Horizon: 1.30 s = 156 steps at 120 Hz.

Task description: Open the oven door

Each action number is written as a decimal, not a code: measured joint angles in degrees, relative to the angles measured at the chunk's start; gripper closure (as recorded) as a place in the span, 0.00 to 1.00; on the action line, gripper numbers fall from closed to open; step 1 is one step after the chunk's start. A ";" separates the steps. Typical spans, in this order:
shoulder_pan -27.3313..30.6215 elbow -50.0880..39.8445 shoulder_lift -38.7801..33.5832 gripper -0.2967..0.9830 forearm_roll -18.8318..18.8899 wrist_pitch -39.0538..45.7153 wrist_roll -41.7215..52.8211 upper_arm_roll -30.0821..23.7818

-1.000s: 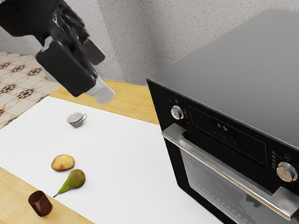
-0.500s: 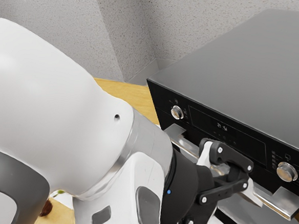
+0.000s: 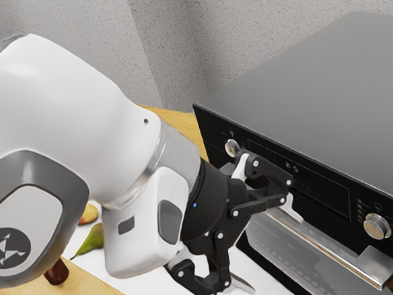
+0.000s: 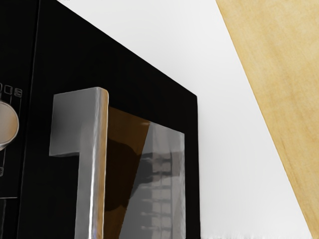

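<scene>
My gripper is open in front of the oven door, its two fingers spread wide. One finger is up by the control panel and overlaps the handle; whether it touches the metal I cannot tell. The other finger is lower, out in front of the door over the white surface. Part of the handle's far end is hidden behind my gripper. The door stands shut, flush with the oven body. In the wrist view the silver handle and its end bracket stand out from the black door.
Two knobs flank the display on the oven front. A pear, a mango-like fruit and a brown cup are on the table near my arm. Wooden table borders the white sheet.
My arm came in from the upper left to the oven front, then shifted along the handle toward the exterior view's left. The door has not moved.
</scene>
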 joint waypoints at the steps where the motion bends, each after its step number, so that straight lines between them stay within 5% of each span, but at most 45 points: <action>1: 0.00 -0.01 0.07 0.23 0.00 0.04 0.19 0.01; 115: 0.05 -1.81 8.33 0.21 1.45 4.65 11.24 0.02; 120: 0.04 -7.94 1.86 0.25 1.55 4.35 11.28 -0.92; 125: -1.67 -13.71 -19.71 0.28 1.61 -0.54 10.39 -9.53; 130: -3.41 1.79 -35.43 0.26 5.85 -8.80 7.73 -13.28; 135: 7.71 29.16 -25.22 0.26 12.72 -19.77 2.58 -9.66; 140: 18.42 44.61 -5.80 0.25 16.97 -26.92 -3.29 -7.28; 148: 25.54 53.43 17.02 0.25 19.44 -33.86 -12.87 -1.00; 156: 30.70 55.63 27.92 0.24 20.17 -37.88 -21.70 1.48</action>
